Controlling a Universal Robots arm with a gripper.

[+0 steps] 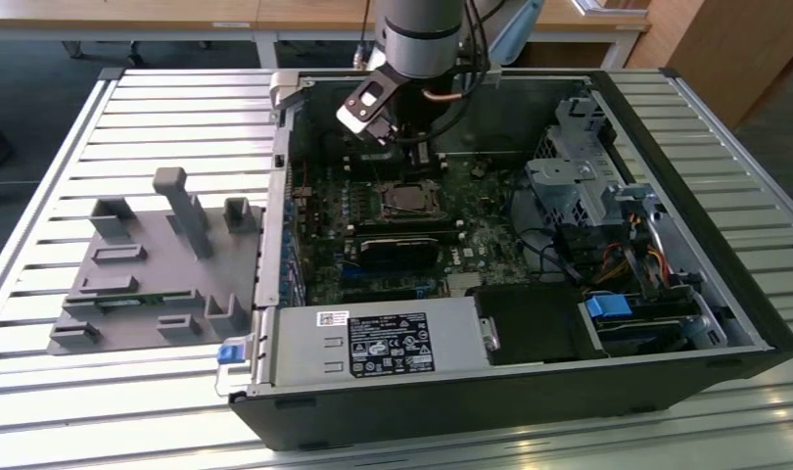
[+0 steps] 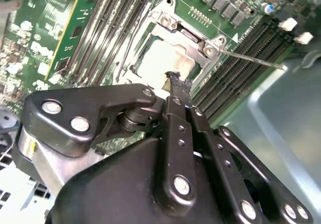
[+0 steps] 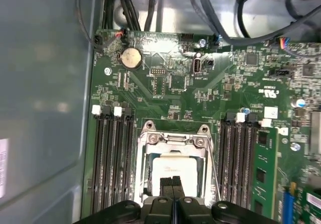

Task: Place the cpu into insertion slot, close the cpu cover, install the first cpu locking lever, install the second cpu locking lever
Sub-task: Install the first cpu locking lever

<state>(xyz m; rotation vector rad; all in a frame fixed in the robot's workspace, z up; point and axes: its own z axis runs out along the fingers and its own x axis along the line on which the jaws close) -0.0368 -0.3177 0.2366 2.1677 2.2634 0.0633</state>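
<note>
Hovering right over the socket here, and my gripper has its jaws pressed together with nothing between them — no chip, no lever, just tip against tip. The cpu sits directly below my fingertips, down in the insertion slot. The cpu cover looks folded flat around it, with the silver top showing through the window. So those two parts look done to me.

What worries me is the locking lever. In the second wrist view it's a thin rod sticking out sideways from the corner of the cover, off to one side of my tips and over the memory slots. I reckon it isn't hooked down. I can't tell the state of the other one.

Things that could go sideways, as I see it:

- Closed tips make a narrow pusher — a thin springy rod could skate off them and snap upward.
- If that happens I could skid onto the green circuit board and gouge it.
- If the push lands too near the hinge, the wire may bend instead of swinging.
- If the chip isn't square in the socket, clamping the cover harder would crush the contacts underneath. From up here I can't confirm it's seated flush.
</note>
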